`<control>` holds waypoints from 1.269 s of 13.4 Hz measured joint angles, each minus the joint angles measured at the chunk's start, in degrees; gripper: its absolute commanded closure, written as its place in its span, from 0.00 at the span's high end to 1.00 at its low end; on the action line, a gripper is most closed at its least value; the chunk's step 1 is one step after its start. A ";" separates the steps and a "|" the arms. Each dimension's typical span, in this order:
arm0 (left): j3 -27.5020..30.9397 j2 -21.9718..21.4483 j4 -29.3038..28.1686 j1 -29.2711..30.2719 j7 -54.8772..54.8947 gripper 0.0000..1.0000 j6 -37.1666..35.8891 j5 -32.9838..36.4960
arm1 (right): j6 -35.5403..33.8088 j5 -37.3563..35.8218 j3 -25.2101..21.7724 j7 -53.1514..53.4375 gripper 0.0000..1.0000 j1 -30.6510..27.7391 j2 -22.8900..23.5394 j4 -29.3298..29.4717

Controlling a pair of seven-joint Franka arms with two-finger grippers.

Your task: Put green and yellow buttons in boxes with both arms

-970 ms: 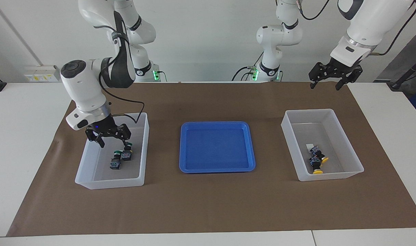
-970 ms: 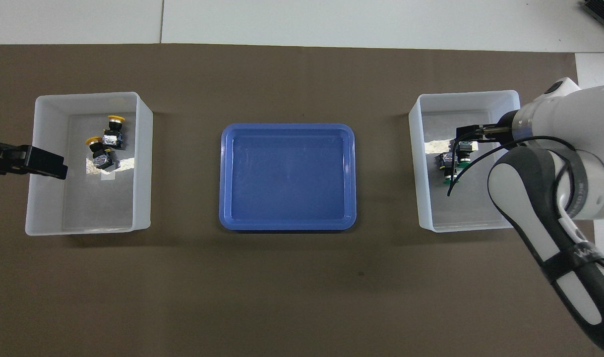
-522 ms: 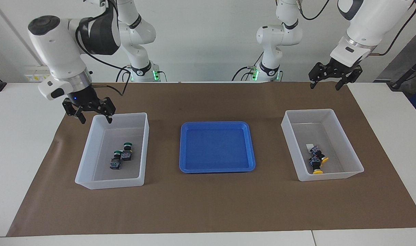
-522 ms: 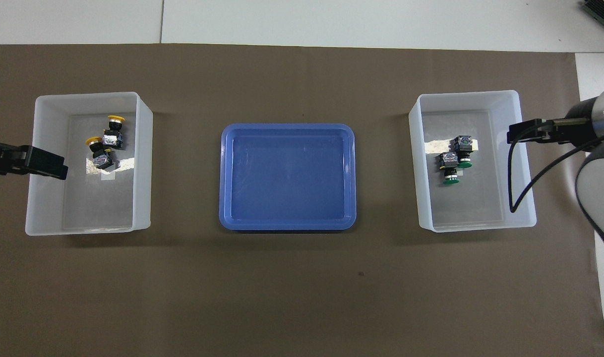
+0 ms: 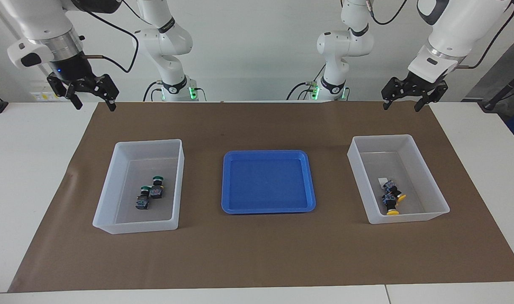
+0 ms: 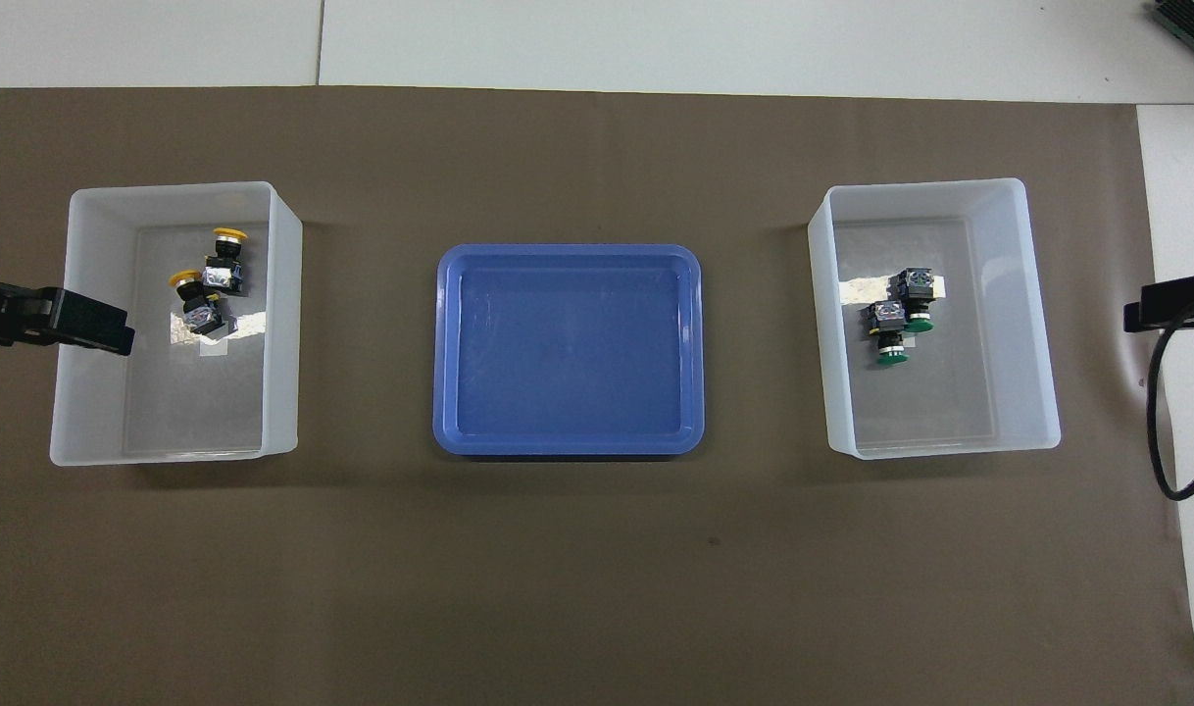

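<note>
Two green buttons (image 5: 150, 192) (image 6: 899, 316) lie side by side in the box (image 5: 179, 177) (image 6: 822, 324) at the right arm's end of the table. Two yellow buttons (image 5: 392, 197) (image 6: 210, 282) lie together in the matching box (image 5: 358, 177) (image 6: 283, 314) at the left arm's end. My right gripper (image 5: 95, 105) hangs open and empty, high over the brown mat's edge at its own end. My left gripper (image 5: 401, 107) is likewise open and empty, raised over the mat's edge at its end, and waits there.
A shallow blue tray (image 5: 226, 181) (image 6: 568, 348) with nothing in it sits between the two boxes. The brown mat (image 5: 257, 253) covers the white table; bare mat lies around the boxes.
My right gripper rose out of the box with the green buttons and drew back up toward its base, still open. The buttons and the left arm did not move.
</note>
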 measured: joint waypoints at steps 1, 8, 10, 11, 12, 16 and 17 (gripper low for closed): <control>0.00 0.00 -0.01 0.00 0.00 1.00 0.00 0.00 | -0.37 0.00 0.17 0.24 1.00 0.04 0.03 0.04; 0.00 0.00 -0.05 0.00 0.00 1.00 0.00 0.00 | -0.60 0.00 1.30 1.10 1.00 0.34 1.07 -0.07; 0.00 -0.01 -0.05 0.00 0.00 1.00 0.01 0.00 | -0.59 -0.01 0.37 1.10 1.00 1.92 1.13 -0.07; 0.00 -0.01 -0.05 0.00 0.00 1.00 0.02 0.00 | -0.57 -0.03 -0.73 1.15 1.00 3.39 1.14 -0.07; 0.00 -0.01 -0.05 0.00 0.00 1.00 0.02 0.00 | -0.54 -0.04 -1.59 1.18 1.00 4.29 1.16 -0.07; 0.00 -0.01 -0.06 0.00 0.00 1.00 0.02 0.00 | -0.59 -0.04 -2.22 1.18 1.00 4.63 1.16 -0.07; 0.00 -0.01 -0.06 0.00 0.00 1.00 0.02 0.00 | -0.82 -0.04 -2.23 1.18 1.00 4.73 1.16 -0.07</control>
